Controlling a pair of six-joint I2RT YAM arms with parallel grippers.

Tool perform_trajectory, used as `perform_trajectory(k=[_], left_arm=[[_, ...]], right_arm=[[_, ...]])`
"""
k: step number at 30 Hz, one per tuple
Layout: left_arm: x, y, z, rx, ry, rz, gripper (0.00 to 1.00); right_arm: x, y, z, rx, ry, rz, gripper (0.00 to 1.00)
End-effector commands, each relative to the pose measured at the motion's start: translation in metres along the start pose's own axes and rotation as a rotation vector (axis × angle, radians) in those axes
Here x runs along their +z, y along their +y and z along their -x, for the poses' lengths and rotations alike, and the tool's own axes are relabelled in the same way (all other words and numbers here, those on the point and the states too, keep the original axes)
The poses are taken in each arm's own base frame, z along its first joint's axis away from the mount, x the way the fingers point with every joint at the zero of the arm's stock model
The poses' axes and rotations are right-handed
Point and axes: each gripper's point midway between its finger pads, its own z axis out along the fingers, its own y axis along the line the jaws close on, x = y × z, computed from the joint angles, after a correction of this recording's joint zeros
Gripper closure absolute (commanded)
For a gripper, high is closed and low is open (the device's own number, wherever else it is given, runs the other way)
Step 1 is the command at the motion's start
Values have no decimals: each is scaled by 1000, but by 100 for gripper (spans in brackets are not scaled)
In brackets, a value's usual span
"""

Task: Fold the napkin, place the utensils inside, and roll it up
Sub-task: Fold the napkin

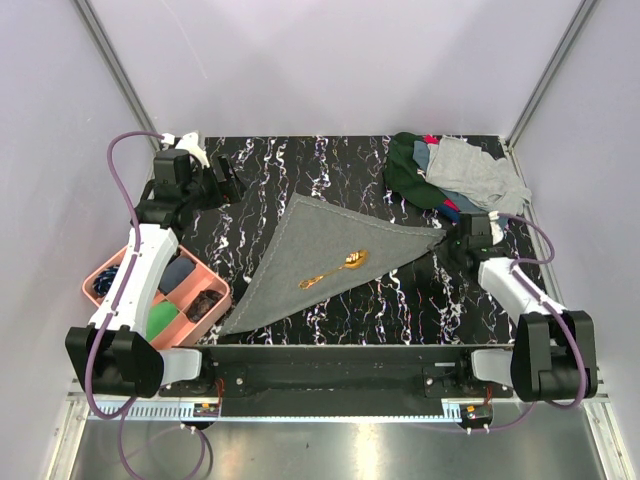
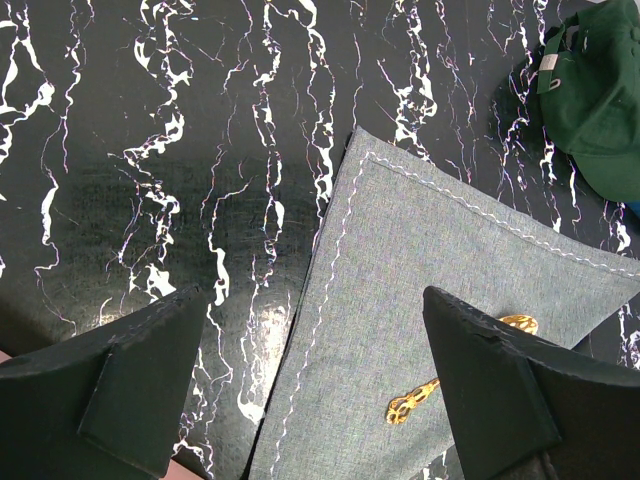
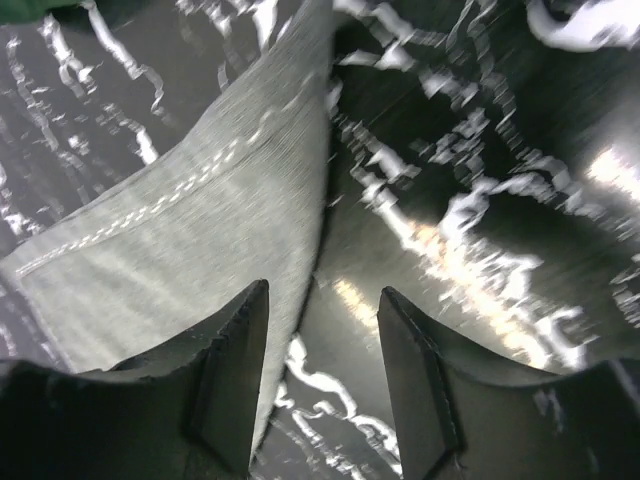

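Grey napkin [image 1: 320, 260] lies spread as a triangle on the black marbled table [image 1: 300, 165], with a gold spoon [image 1: 338, 268] resting near its middle. At the cloth's right corner the right gripper [image 1: 447, 240] sits low, its jaws narrowly apart, the stitched edge beside one finger. Over the table's far left, the left gripper [image 1: 226, 178] hangs spread wide, holding nothing.

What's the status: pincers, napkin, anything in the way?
Left pincer open, near napkin far corner. Right pincer open at right corner. Napkin folded triangular, spoon on it, unrolled. Cloth heap close behind right corner.
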Motion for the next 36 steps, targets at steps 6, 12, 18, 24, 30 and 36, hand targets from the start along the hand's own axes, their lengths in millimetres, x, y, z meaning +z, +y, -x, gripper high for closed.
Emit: perform_trajectory(k=[6,12,18,24,30,36], left_arm=[[-10,-14,25,19,-79,-45,7],[-9,-11,25,20,-78,-33,7],[-8,-11,25,22,-78,-32,7],[-8,-11,25,22,-76,-33,7],[-9,-10,25,21,-80,-27,7],[-9,-12,25,23,-79,-35,7]], right_arm=[[17,15,39,-69,-18,101,38],[25,22,54,-67,-48,152,38],[34,24,65,-67,-74,171,40],[49,22,72,-70,-87,188,40],[57,22,75,-79,-85,185,41],[67,11,72,-92,-79,145,46]])
